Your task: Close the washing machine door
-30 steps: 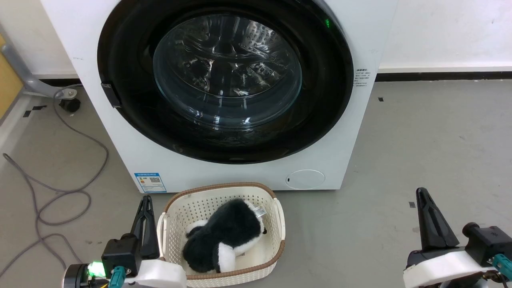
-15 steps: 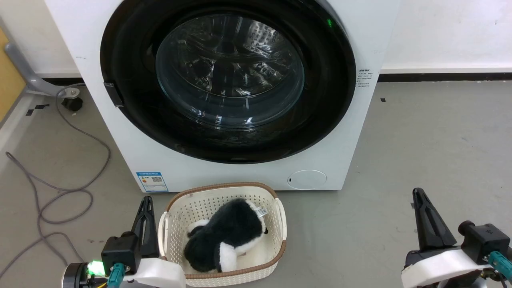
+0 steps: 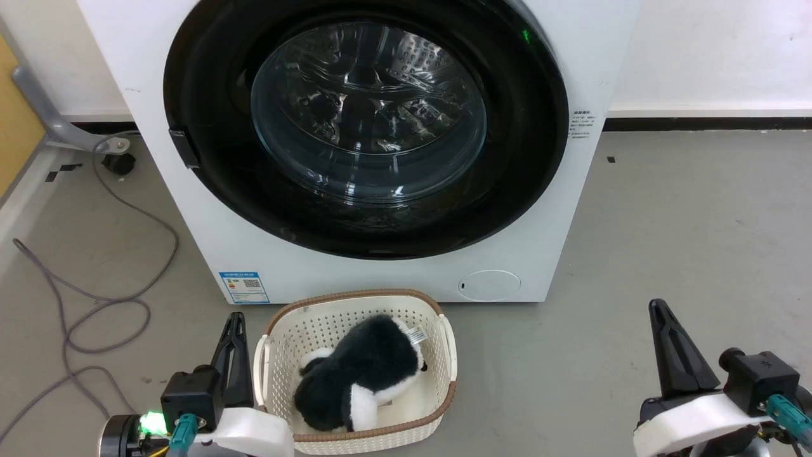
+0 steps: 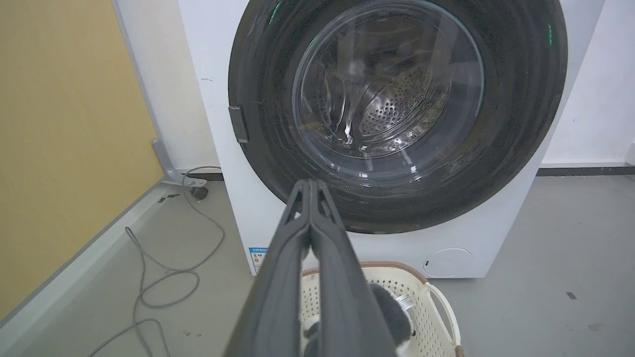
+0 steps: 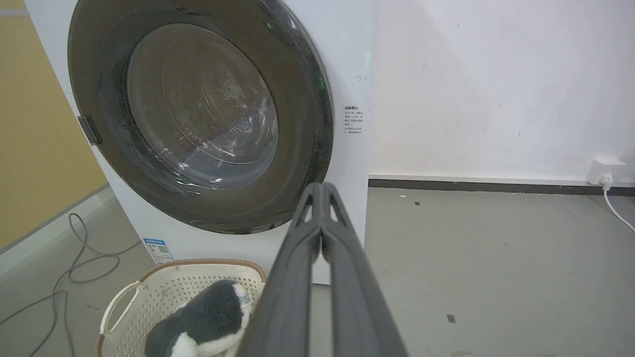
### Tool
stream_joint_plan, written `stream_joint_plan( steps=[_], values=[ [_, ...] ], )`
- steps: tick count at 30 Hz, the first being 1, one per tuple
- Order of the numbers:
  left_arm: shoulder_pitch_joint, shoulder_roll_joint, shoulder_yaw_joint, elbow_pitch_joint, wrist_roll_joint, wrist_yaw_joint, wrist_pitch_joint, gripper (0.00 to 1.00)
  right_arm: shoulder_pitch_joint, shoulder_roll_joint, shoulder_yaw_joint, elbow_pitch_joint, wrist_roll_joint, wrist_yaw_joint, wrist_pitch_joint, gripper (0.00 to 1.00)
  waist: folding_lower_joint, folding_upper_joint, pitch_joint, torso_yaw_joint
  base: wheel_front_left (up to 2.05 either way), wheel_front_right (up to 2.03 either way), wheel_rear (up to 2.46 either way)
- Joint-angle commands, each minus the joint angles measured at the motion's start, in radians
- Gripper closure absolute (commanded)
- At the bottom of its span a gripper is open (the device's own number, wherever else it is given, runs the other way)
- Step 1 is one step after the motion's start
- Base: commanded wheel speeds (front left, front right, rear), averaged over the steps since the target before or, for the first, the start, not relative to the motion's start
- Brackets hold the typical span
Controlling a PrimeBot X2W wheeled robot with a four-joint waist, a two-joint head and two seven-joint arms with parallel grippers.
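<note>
We hold our left gripper [image 3: 235,321] and right gripper [image 3: 657,311] pinched together, empty, before the closed, glossy black-ringed round washing machine door [image 3: 368,120].

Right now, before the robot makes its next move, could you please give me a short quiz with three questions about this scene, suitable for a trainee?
1. True or false: the washing machine door stands wide open.
2. What lies in the basket? A) a folded towel B) a black and white plush toy C) a bottle
3. Fill the gap: the fingers of the left gripper and of the right gripper are both ____.
Key: 1 false, it lies flat against the front of the washing machine. 2 B. 3 shut.
</note>
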Motion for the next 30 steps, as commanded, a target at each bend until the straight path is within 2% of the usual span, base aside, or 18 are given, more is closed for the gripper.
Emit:
stream_joint_plan(
  steps=[1, 30],
  values=[
    [-0.009, 0.000, 0.004, -0.004, 0.008, -0.008, 0.007, 1.00, 0.004, 0.002, 0.003, -0.008, -0.008, 0.000, 0.008, 1.00, 0.0000, -0.0001, 0.000, 0.001, 0.00, 0.00, 0.00],
    [-0.015, -0.004, 0.025, -0.014, 0.018, -0.059, 0.070, 1.00, 0.007, 0.004, 0.017, -0.030, -0.055, -0.001, 0.071, 1.00, 0.0000, -0.0001, 0.000, 0.015, 0.00, 0.00, 0.00]
  ],
)
